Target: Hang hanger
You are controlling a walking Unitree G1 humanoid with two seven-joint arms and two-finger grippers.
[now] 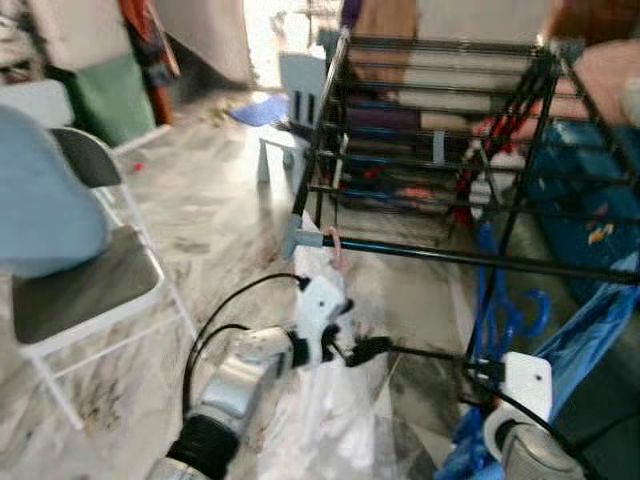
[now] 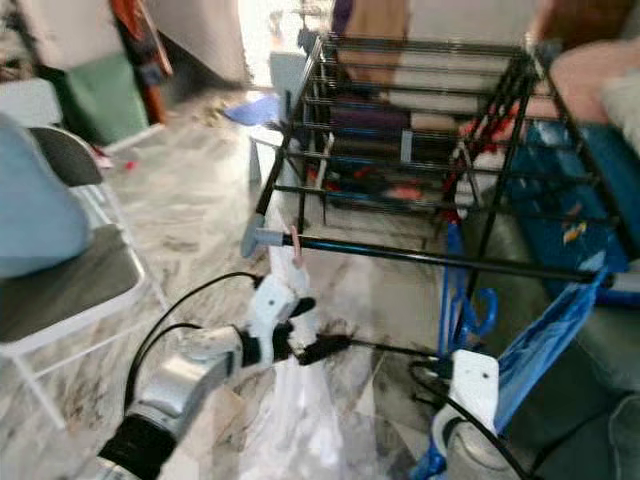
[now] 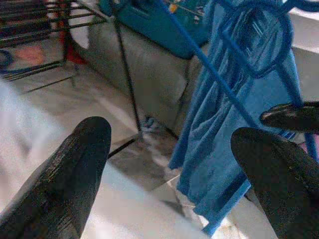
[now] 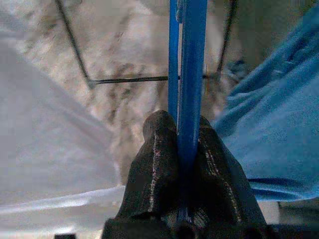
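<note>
A blue hanger (image 1: 506,316) carrying a blue garment (image 1: 590,330) hangs low at the right, below the front rail (image 1: 480,260) of a black drying rack. My right gripper (image 4: 187,130) is shut on the hanger's thin blue bar (image 4: 188,59). A pink hanger hook (image 1: 336,247) sits on the rail's left end, with a white garment (image 1: 325,420) hanging beneath it. In front of that garment my left gripper (image 1: 365,350) is open and holds nothing. Its fingers (image 3: 75,169) point toward the blue hanger (image 3: 259,40).
A grey folding chair (image 1: 80,290) with a light blue cloth (image 1: 40,200) stands at the left. A small pale chair (image 1: 290,110) is beyond the rack's left end. Clothes lie behind the rack. Blue items (image 1: 590,200) and a grey sofa (image 3: 144,64) lie to the right.
</note>
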